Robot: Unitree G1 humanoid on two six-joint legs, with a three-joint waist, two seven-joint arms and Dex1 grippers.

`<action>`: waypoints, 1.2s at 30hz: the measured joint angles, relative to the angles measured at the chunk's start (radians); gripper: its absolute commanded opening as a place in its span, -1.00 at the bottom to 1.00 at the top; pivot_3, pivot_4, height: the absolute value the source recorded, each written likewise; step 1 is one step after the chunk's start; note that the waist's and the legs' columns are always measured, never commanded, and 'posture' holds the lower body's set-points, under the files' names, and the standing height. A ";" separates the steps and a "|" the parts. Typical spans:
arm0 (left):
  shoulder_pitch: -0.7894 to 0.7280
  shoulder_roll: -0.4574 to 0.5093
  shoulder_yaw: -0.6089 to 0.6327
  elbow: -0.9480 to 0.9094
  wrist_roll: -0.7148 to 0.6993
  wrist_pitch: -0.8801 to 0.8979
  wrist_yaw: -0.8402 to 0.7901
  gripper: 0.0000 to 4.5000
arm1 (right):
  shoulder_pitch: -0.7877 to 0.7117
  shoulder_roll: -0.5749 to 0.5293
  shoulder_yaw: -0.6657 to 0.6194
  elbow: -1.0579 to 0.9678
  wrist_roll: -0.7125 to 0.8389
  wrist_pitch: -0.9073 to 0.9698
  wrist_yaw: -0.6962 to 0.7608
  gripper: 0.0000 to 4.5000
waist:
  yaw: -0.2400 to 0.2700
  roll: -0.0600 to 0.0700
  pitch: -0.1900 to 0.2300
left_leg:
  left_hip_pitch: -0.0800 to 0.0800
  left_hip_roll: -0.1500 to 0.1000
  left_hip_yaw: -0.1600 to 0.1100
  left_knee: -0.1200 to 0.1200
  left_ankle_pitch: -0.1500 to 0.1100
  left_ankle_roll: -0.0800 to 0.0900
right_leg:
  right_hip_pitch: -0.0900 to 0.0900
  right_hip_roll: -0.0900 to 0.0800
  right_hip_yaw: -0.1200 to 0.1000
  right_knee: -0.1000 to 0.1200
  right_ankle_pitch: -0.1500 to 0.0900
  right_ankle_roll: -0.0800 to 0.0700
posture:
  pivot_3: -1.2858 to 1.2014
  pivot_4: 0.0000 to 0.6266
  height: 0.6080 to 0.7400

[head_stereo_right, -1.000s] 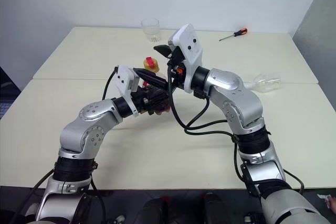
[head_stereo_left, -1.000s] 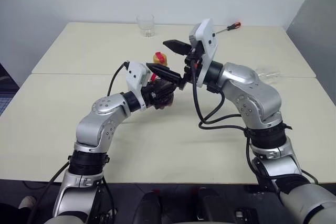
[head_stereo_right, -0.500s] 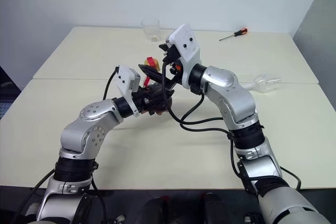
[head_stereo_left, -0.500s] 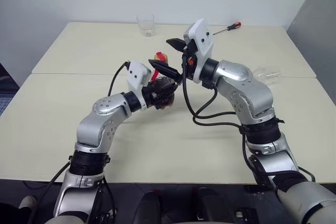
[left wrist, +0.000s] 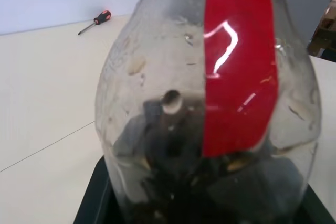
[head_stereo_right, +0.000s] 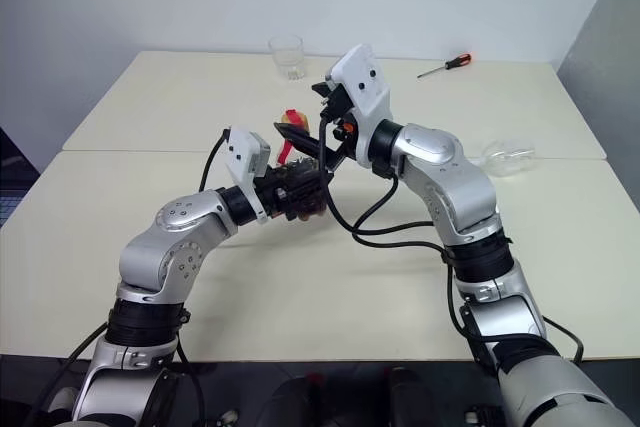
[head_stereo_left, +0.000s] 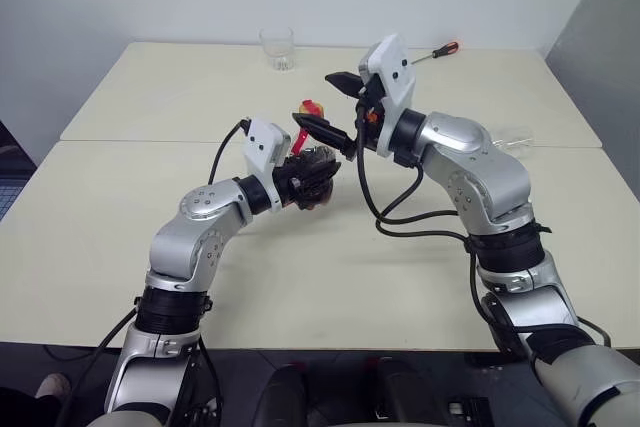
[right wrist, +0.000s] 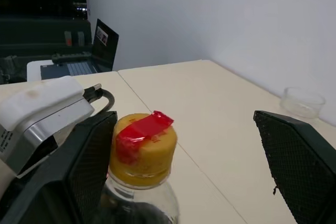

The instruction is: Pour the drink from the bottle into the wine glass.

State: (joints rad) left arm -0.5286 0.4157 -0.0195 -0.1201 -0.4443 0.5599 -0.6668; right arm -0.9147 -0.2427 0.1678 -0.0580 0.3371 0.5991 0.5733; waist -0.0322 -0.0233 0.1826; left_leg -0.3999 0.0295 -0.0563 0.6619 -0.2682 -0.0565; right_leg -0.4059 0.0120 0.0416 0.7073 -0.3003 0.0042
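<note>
Bottle [head_stereo_right: 298,187] sat clamped in the left gripper [head_stereo_right: 300,192] above the table [head_stereo_right: 150,97], its cap [right wrist: 143,148] still on; the right gripper [right wrist: 199,166] spread wide around that cap. No pouring had begun, and the wine glass [head_stereo_right: 505,158] apparently lay on its side, well apart.

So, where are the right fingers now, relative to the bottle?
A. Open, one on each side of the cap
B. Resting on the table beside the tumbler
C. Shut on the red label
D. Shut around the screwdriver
A: in the right wrist view the right fingers stand wide apart, with the bottle's yellow-and-red cap between them.
</note>
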 measured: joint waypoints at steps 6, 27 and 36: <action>-0.001 -0.001 0.000 0.008 0.002 0.000 -0.002 -0.13 | 0.013 -0.036 -0.010 -0.034 0.010 0.026 0.015 0.97 | 0.000 0.000 0.000 | 0.000 0.000 0.000 0.000 0.000 0.000 | 0.000 0.000 0.000 0.000 0.000 0.000 | 0.03 -0.52 1.00; -0.001 0.001 -0.010 0.007 0.002 -0.003 -0.003 -0.13 | 0.086 -0.131 -0.071 -0.112 0.039 0.109 0.010 0.97 | 0.000 0.000 0.000 | 0.000 0.000 0.000 0.000 0.000 0.000 | 0.000 0.000 0.000 0.000 0.000 0.000 | 0.03 -0.52 1.00; -0.001 0.001 -0.011 0.004 0.001 -0.003 -0.005 -0.13 | 0.129 -0.150 -0.081 -0.131 0.051 0.123 0.020 0.97 | 0.000 0.000 0.000 | 0.000 0.000 0.000 0.000 0.000 0.000 | 0.000 0.000 0.000 0.000 0.000 0.000 | 0.03 -0.52 1.00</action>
State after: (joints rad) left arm -0.5292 0.4164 -0.0301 -0.1162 -0.4430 0.5571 -0.6722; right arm -0.7853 -0.3923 0.0865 -0.1887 0.3880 0.7221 0.5934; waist -0.0318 -0.0234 0.1826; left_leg -0.4002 0.0292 -0.0562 0.6619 -0.2682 -0.0565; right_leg -0.4058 0.0123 0.0417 0.7071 -0.3003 0.0043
